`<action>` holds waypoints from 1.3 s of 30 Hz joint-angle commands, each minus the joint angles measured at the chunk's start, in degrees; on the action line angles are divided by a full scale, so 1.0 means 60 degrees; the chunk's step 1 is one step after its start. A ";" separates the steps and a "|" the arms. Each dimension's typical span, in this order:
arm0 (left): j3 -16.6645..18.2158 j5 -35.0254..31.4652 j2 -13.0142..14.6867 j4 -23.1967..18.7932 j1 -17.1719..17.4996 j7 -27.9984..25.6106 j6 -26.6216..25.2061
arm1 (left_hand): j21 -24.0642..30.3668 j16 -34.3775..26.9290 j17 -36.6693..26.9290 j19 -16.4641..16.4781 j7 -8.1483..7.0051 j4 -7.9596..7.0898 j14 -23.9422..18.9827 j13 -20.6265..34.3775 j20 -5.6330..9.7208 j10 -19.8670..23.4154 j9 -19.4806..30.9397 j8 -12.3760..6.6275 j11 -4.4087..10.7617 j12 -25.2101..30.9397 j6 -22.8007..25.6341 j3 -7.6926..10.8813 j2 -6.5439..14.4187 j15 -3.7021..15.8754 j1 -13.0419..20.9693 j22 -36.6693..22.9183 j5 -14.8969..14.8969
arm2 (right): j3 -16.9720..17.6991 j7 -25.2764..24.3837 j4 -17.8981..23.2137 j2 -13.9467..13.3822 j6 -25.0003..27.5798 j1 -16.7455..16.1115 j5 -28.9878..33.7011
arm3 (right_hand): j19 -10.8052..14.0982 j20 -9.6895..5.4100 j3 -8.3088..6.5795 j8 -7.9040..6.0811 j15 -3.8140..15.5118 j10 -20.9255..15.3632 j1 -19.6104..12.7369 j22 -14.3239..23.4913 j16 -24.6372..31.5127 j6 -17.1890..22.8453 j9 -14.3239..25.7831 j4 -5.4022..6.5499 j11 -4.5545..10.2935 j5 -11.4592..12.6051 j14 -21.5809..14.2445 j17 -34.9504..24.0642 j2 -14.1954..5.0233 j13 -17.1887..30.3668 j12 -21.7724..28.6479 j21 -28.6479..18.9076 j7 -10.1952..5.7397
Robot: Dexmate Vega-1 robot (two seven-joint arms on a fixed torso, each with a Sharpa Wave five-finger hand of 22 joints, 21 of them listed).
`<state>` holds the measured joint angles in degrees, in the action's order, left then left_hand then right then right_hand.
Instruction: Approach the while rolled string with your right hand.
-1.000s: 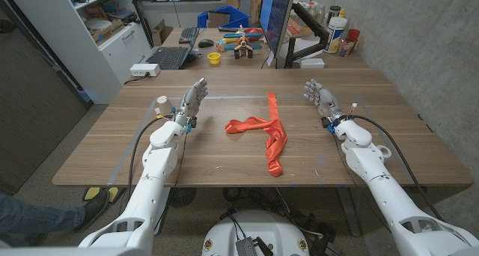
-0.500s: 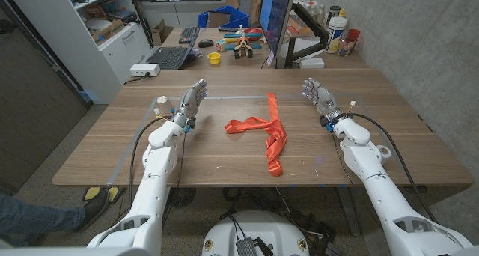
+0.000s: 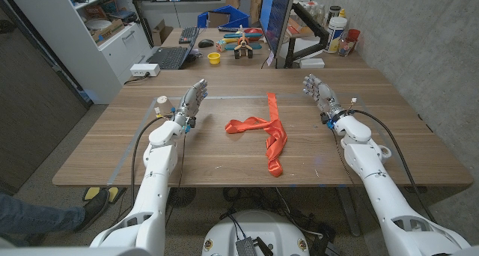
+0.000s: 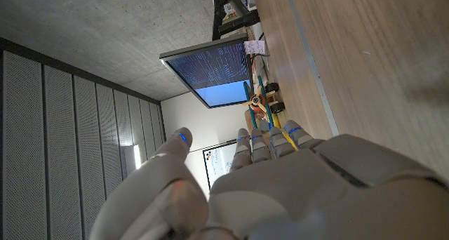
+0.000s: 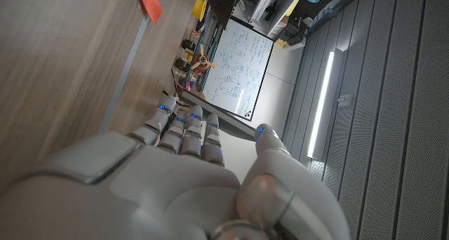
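- Wooden table (image 3: pixel 224 155) runs wide across the room, with a cluttered desk and a monitor (image 3: pixel 278 16) at the far side.
- Orange cloth (image 3: pixel 269 132) sprawls mid-table, between the two arms.
- Right hand (image 3: pixel 318 95) is up on the right, fingers spread, nothing in it.
- Left hand (image 3: pixel 192 100) on the left, fingers apart, holding nothing.
- White rolled string (image 3: pixel 161 101) stands just left of the left hand, well apart from the right hand.

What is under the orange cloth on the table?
Around the orange cloth only the bare wooden table shows. The crumpled cloth lies low on it, and whatever lies beneath the folds is covered and cannot be seen.
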<state>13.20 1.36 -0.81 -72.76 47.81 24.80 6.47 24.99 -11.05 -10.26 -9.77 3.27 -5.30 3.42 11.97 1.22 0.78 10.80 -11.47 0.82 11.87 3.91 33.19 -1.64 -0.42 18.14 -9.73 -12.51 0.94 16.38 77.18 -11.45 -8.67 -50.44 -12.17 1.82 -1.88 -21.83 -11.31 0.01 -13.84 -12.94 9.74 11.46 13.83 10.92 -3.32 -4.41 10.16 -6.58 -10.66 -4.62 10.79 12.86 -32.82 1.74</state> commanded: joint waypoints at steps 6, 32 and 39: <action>0.0118 -0.0221 -0.0090 0.0017 -0.0113 0.0133 -0.0067 | -0.0066 -0.0020 -0.0033 -0.0373 -0.0043 0.0062 0.0016 -0.0009 -0.0102 0.0073 0.0023 -0.0086 0.0071 0.0068 0.0094 0.0014 0.0055 -0.0006 0.0094 -0.0049 -0.0034 | 0.0235 -0.0003 0.0583 -0.0068 0.0230 -0.0235 0.0207 | 0.0109 -0.0218 0.0027 -0.0077 -0.0043 -0.0119 -0.0096 0.0015 0.0066 0.0085 0.0028 -0.0059 -0.0009 0.0021 -0.0093 -0.0030 -0.0020 0.0022 0.0023 0.0081 -0.0030; 0.0150 -0.0274 -0.0178 0.0170 -0.0174 0.0185 -0.0024 | -0.0158 -0.0004 -0.0028 -0.0389 -0.0043 0.0097 0.0013 -0.0039 -0.0155 0.0062 0.0023 -0.0071 0.0077 0.0051 0.0111 0.0020 0.0113 -0.0013 0.0150 -0.0054 -0.0027 | 0.0605 -0.0036 0.1208 -0.0221 0.0153 -0.0526 0.0203 | 0.0218 -0.0215 0.0097 -0.0075 0.0001 -0.0257 -0.0115 0.0020 0.0085 0.0162 0.0024 -0.0108 -0.0012 0.0013 -0.0204 -0.0026 -0.0034 0.0020 0.0063 0.0183 -0.0058; 0.0121 -0.0319 -0.0178 0.0110 -0.0153 0.0189 -0.0053 | -0.0189 0.0006 -0.0022 -0.0386 -0.0039 0.0129 0.0018 -0.0050 -0.0170 0.0055 0.0023 -0.0078 0.0089 0.0043 0.0145 0.0054 0.0180 0.0000 0.0213 -0.0055 -0.0028 | 0.0690 -0.0027 0.1356 -0.0260 0.0129 -0.0633 0.0185 | 0.0225 -0.0208 0.0111 -0.0072 0.0009 -0.0269 -0.0119 0.0021 0.0083 0.0170 0.0024 -0.0116 -0.0003 0.0012 -0.0214 -0.0027 -0.0043 0.0020 0.0064 0.0212 -0.0093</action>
<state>14.06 -0.15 -1.77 -71.96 46.85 25.88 5.99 24.12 -11.05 -10.25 -9.65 2.96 -4.81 3.42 11.72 0.48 1.00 10.79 -11.47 1.03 11.86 4.21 33.18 -0.88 -0.42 18.89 -9.73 -12.50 4.18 16.28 83.84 -12.72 -7.50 -53.28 -10.80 2.41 -2.05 -21.18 -11.31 0.01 -15.05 -13.24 9.74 11.69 14.45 10.94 -3.95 -4.41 10.16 -7.38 -10.67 -4.92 10.78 12.86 -31.93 1.11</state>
